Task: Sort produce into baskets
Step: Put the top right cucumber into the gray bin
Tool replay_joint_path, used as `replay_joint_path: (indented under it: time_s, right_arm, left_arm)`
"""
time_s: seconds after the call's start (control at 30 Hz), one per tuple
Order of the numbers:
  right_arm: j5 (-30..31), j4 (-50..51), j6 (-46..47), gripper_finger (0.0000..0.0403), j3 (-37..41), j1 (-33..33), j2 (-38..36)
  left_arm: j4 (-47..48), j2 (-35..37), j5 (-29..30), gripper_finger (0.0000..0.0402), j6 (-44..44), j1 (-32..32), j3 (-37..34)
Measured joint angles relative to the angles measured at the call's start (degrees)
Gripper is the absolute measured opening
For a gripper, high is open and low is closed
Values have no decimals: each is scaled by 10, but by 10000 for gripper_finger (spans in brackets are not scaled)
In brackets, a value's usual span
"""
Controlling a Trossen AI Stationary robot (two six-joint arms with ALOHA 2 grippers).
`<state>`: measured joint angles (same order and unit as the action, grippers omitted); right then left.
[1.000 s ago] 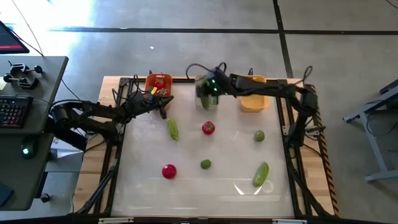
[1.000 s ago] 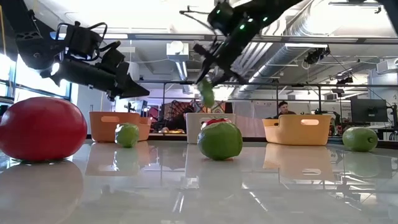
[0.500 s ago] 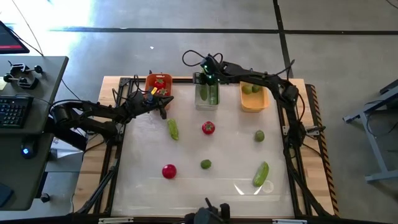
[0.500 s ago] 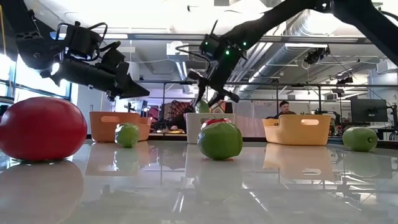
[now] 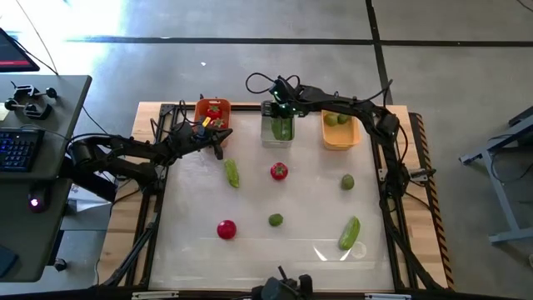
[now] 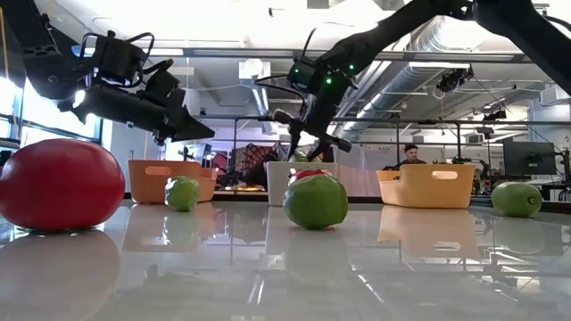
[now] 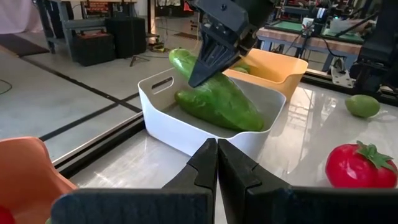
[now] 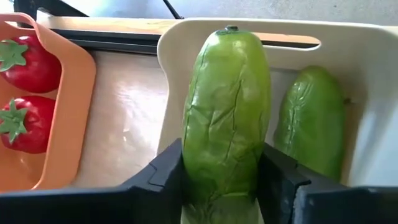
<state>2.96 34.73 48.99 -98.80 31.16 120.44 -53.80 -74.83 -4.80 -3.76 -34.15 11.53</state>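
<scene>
Long dark-green cucumber (image 8: 227,118) sits clamped between the two dark fingers (image 8: 283,180) of the right gripper (image 5: 280,111), held lengthwise over the pale grey rectangular plastic bin (image 5: 277,133). A second dark-green cucumber (image 8: 311,121) lies inside the same bin, just beside the held one. In the left wrist view both cucumbers show in the bin (image 7: 186,134), with the right gripper (image 7: 214,53) on the upper one.

Orange-red plastic bin (image 5: 213,112) stands to one side of the grey bin and holds small round red tomatoes with green tops (image 8: 28,62). Yellow-orange plastic bin (image 5: 340,133) stands on the other side, with small green limes (image 5: 336,119) in it.

On the white table top (image 5: 308,242), loose and well apart: a third cucumber (image 5: 231,173), a red tomato (image 5: 279,172), another red tomato (image 5: 226,229), a green lime (image 5: 275,220), a second lime (image 5: 347,182), and a fourth cucumber (image 5: 349,232) near the right front corner.

Left gripper (image 5: 218,147) hangs above the table near the orange-red bin, fingers pressed together, holding nothing.
</scene>
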Motion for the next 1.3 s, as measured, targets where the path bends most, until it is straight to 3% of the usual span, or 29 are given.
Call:
replay_joint_path:
  time_s: [0.3,0.57,0.73,0.9,1.1,1.3]
  right_arm:
    - [-17,-1,0,194,1,3,27]
    - [-14,-2,-8,197,0,3,32]
    - [-13,12,-80,195,-25,3,32]
    - [23,89,-170,149,-83,-9,31]
    - [-18,69,-213,20,-76,-22,32]
    - [-47,52,-228,15,-72,-27,42]
  left_arm:
    - [0,0,0,0,-6,0,0]
    - [0,0,0,0,-5,0,0]
    - [2,0,0,0,-1,0,0]
    - [5,0,0,0,4,0,0]
    - [4,0,4,0,16,0,0]
    - [-1,0,9,0,22,0,0]
